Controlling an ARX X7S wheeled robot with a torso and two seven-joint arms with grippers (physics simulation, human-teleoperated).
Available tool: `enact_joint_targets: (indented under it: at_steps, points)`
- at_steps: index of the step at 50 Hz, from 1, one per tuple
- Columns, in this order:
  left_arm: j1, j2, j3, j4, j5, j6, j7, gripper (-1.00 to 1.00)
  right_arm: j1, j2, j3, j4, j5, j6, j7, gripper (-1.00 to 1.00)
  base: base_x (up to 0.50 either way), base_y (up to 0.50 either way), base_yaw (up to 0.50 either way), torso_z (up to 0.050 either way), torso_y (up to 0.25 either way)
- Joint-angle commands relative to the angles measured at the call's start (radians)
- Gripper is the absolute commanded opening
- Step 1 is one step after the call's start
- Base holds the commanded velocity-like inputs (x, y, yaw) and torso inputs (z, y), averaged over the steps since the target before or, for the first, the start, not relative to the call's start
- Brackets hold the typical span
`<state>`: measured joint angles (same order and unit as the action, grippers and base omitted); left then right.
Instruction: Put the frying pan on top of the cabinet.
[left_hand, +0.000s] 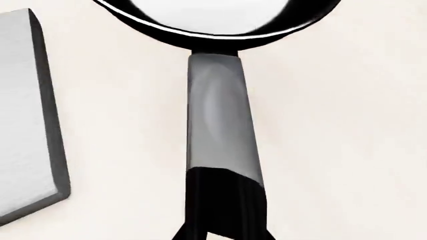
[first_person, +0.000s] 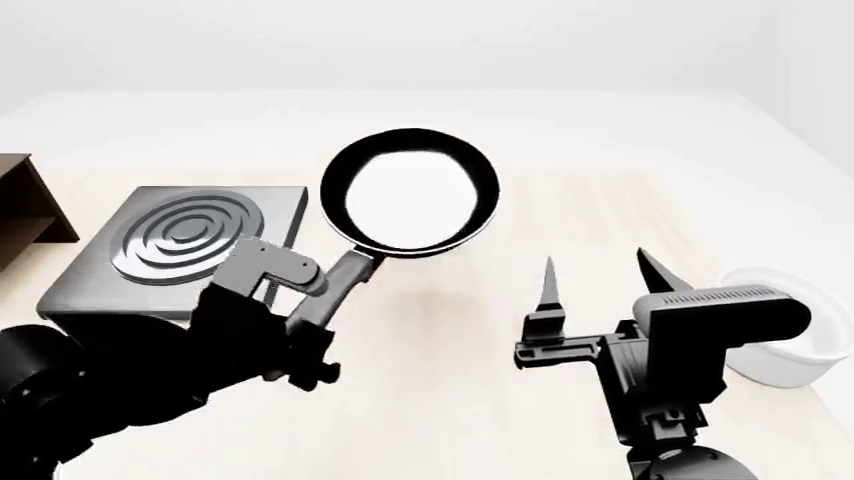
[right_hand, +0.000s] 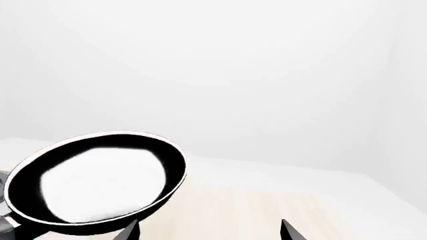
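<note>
The frying pan (first_person: 411, 192) is a round black pan with a glossy pale inside, held in the air above the table. My left gripper (first_person: 324, 300) is shut on its dark grey handle (first_person: 343, 281). In the left wrist view the handle (left_hand: 219, 115) runs from my gripper (left_hand: 223, 220) up to the pan's rim (left_hand: 213, 30). The pan also shows in the right wrist view (right_hand: 97, 182). My right gripper (first_person: 597, 275) is open and empty, right of the pan; its fingertips (right_hand: 130, 231) show in the right wrist view. The dark brown cabinet (first_person: 24, 200) shows only partly, at the far left edge.
A grey square burner plate (first_person: 180, 245) with concentric rings lies left of the pan; its edge shows in the left wrist view (left_hand: 30, 125). A white bowl (first_person: 787, 340) stands at the right, behind my right arm. The table (first_person: 441, 400) is pale wood.
</note>
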<state>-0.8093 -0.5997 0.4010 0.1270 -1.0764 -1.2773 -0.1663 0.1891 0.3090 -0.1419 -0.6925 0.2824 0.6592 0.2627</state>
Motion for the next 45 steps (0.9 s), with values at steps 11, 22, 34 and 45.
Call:
enact_joint_targets:
  at_steps: [11,22,34,45]
  points:
    - [-0.564,0.061,-0.208,-0.418,-0.036,-0.106,-0.255,-1.00,0.013,0.005,-0.011,0.004,0.007,0.005,0.007,1.00,0.00,0.00,0.00,0.000,0.002]
    - [-0.805,0.084,-0.028,-0.863,0.227,0.064,-0.166,-1.00,0.014,0.008,-0.014,0.010,0.012,-0.004,0.006,1.00,0.00,0.00,0.00,0.000,0.002]
    - [-0.978,0.122,0.029,-1.339,0.415,0.357,-0.176,-1.00,0.006,0.014,-0.012,0.000,0.016,-0.004,0.014,1.00,0.00,0.00,0.00,0.001,0.003]
    - [-1.020,0.095,-0.013,-1.430,0.444,0.436,-0.365,-1.00,0.004,0.017,-0.012,-0.002,0.022,-0.006,0.017,1.00,0.00,0.00,0.00,0.000,0.001]
